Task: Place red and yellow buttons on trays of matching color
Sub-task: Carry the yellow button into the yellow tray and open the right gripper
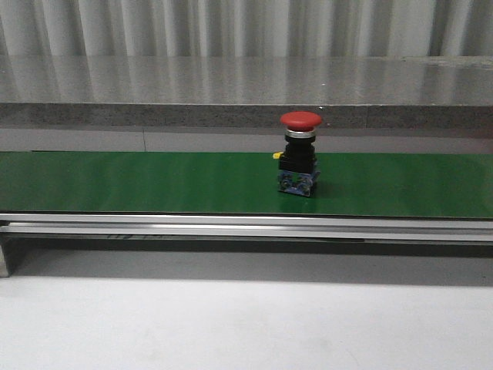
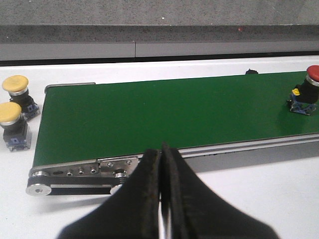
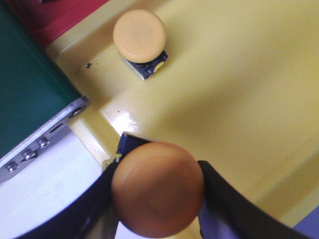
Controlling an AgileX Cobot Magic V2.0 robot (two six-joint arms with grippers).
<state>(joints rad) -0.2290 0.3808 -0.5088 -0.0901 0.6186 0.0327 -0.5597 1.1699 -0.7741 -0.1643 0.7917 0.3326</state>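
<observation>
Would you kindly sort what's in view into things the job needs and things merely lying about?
Job:
- red button on belt
- two waiting yellow buttons
- yellow button in right gripper
- yellow button placed on yellow tray
- red tray

Just there:
- conveyor belt
- left gripper, shut, empty

Both wrists end in black jaws (matte, tapered, slightly scuffed edges).
</observation>
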